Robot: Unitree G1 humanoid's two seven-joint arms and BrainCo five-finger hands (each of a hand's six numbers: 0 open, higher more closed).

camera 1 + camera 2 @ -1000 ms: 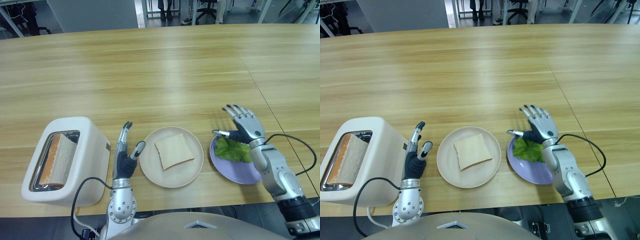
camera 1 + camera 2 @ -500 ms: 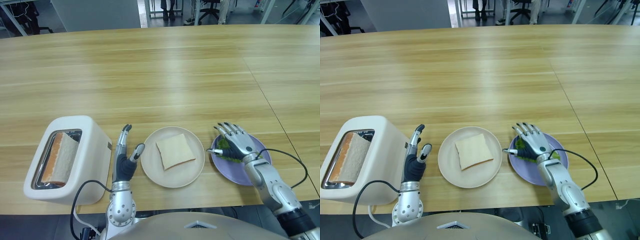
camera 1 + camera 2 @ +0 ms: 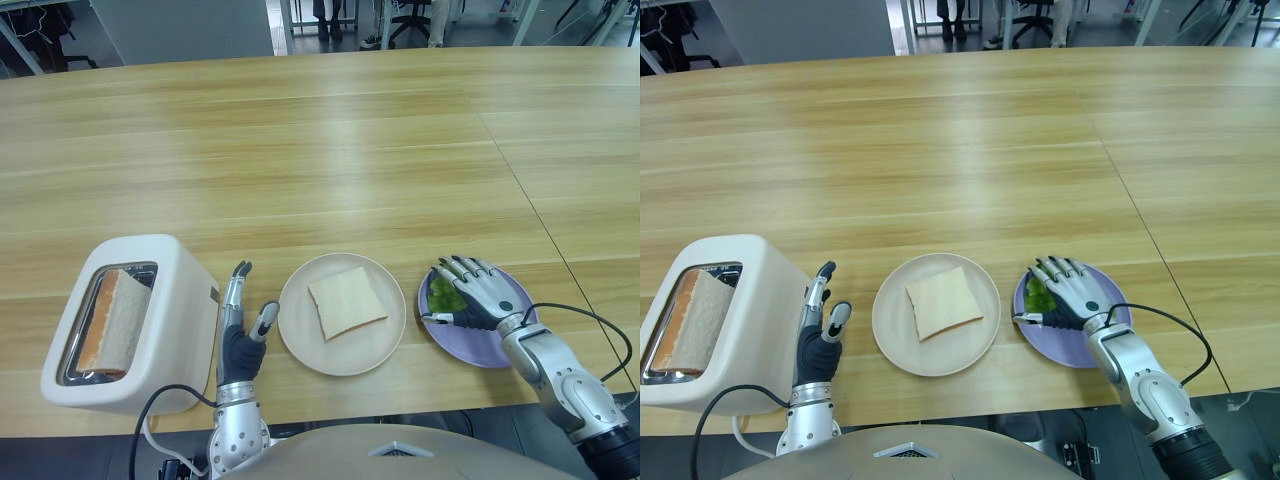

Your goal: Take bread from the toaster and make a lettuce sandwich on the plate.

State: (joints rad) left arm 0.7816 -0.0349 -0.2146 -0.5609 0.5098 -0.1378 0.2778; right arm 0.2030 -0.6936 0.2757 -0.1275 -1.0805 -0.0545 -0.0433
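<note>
Wood-grain table [image 3: 320, 150], long and pale, office chairs at the far edge.

Far left: cream toaster [image 3: 175, 300], near the front edge. One bread slice in the toaster [image 3: 112, 318] sits in the slot, tan crust along its side, pale face, top poking just above the opening.

Left hand [image 3: 240, 335] stands upright between the toaster and the cream plate [image 3: 300, 345], fingers straight and spread a bit, holding nothing. It is just beside the toaster wall; can't tell if it touches.

Cream plate in the middle, round. One bread slice on the plate [image 3: 346, 302] lies flat, square, white, slightly rotated, nothing on top.

Purple plate [image 3: 462, 345] is right of it, just apart. Lettuce [image 3: 443, 295] lies on its left half, green and crinkly, mostly covered. Right hand [image 3: 478, 298] lies palm-down over the leaf; can't tell whether it has a grip on it or only rests there.

Progress, judging by layout: first slice is down as the base. Left to do: lettuce onto that slice, then the second slice out of the toaster and on top. Step in hand looks like the lettuce pickup. Roughly a third done.
</note>
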